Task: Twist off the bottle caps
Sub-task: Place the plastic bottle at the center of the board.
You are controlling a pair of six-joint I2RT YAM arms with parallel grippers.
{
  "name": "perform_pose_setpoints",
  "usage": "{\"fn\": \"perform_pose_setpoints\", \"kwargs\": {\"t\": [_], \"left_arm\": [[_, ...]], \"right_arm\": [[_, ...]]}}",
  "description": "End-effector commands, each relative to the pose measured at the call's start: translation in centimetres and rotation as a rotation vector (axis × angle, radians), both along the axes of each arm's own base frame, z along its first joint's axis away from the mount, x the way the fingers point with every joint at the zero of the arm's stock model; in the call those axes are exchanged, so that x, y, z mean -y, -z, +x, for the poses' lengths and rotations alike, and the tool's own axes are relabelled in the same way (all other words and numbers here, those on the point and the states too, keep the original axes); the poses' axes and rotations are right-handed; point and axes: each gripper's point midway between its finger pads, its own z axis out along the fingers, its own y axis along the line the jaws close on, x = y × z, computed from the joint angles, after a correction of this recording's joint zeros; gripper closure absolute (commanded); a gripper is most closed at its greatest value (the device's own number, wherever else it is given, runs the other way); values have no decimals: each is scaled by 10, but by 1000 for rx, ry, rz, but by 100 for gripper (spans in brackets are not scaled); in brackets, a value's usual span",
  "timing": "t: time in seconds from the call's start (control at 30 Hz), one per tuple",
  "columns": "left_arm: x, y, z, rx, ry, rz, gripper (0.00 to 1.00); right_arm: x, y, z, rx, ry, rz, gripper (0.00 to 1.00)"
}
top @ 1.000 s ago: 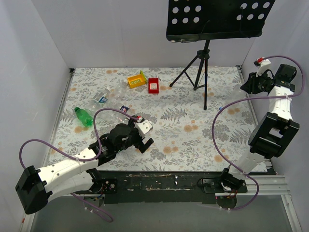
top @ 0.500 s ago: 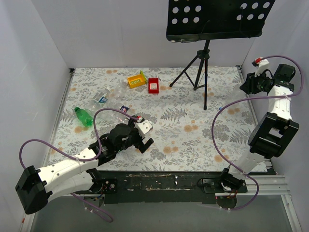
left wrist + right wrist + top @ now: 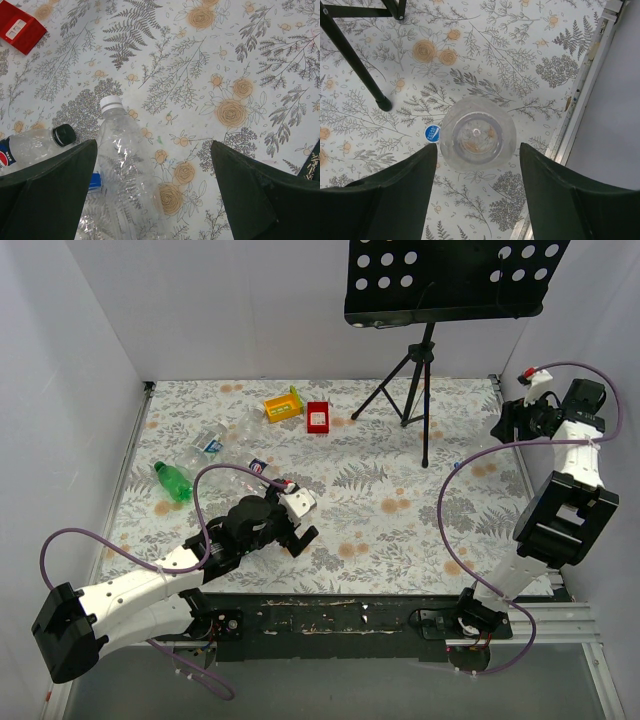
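Two capped bottles lie below my left gripper point(image 3: 153, 145), whose jaws hang wide and hold nothing: the white cap point(image 3: 111, 103) on a clear bottle point(image 3: 125, 170) and the dark cap point(image 3: 64, 135) on a blue-labelled bottle point(image 3: 30, 147). Nothing has moved there. My right gripper point(image 3: 478, 147) has just spread from nearly closed. An end-on bottle point(image 3: 478, 131) sits between its fingers, apparently untouched, with a blue cap point(image 3: 432, 132) loose just beside it. I judge that one finished.

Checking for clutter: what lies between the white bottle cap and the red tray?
Nothing: in the left wrist view, only bare flowered cloth separates the white cap and the red tray.
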Motion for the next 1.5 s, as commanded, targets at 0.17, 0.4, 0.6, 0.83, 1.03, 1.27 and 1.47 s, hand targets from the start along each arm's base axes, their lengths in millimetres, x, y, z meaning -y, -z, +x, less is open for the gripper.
{"fn": "perform_pose_setpoints", "kwargs": {"t": [0.17,0.4,0.6,0.83,1.03,1.27,1.47], "left_arm": [[-2,-11,0,26,1,-19,2],[-3,-15,0,34,-1,-30,2],[-3,-19,-1,40,0,-47,2],[-4,-23,-2,44,-2,-62,2],[-4,-24,-3,45,0,-67,2],[-3,-27,-3,48,5,-74,2],[-3,-27,-4,48,9,-76,2]], "right_arm": [[-1,-39,-7,91,14,-50,18],[1,-56,-13,121,28,-58,14],[4,-62,-24,123,42,-61,13],[7,-64,-40,125,55,-66,13],[7,-62,-54,119,58,-70,13],[6,-62,-66,109,63,-67,13],[2,-61,-78,101,59,-72,13]]}}
